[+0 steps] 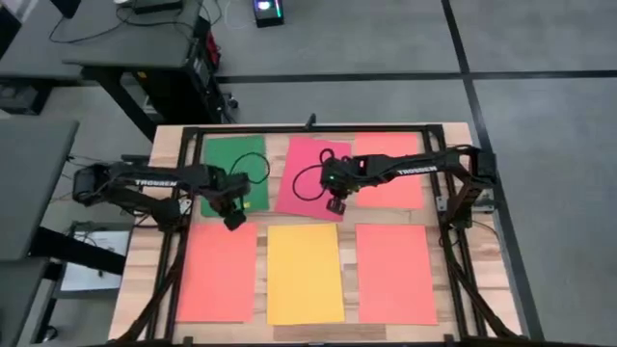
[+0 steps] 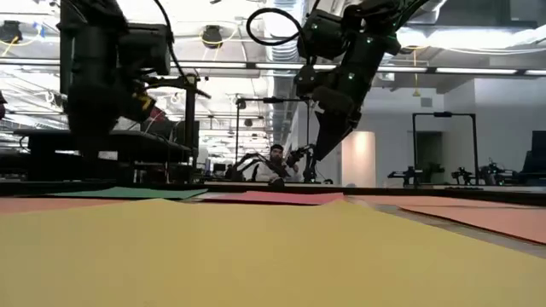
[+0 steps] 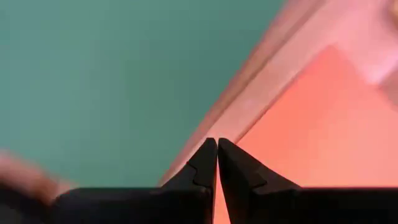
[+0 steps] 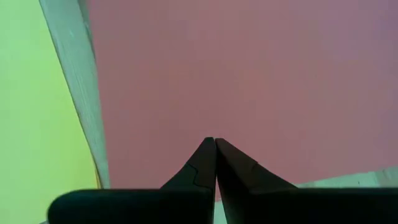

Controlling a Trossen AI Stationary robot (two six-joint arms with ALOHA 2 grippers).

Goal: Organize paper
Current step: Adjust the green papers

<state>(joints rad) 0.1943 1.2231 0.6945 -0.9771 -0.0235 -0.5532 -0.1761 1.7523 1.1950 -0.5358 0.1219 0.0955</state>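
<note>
Wooden surface (image 1: 135, 260) carries six sheets. Wrist cams: left tool (image 3: 216, 144) closed, empty, by green sheet (image 3: 112, 74); right tool (image 4: 214, 142) closed, empty, over pink-red sheet (image 4: 249, 74).

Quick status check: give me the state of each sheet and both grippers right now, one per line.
green sheet: flat, far left.
pink-red sheet: flat, skewed, far middle.
far orange sheet: flat, under right arm.
near-left orange sheet: flat.
yellow sheet: flat, near middle.
near-right orange sheet: flat.
left gripper: shut, empty, at green sheet's near edge.
right gripper: shut, empty, over pink-red sheet.
</note>
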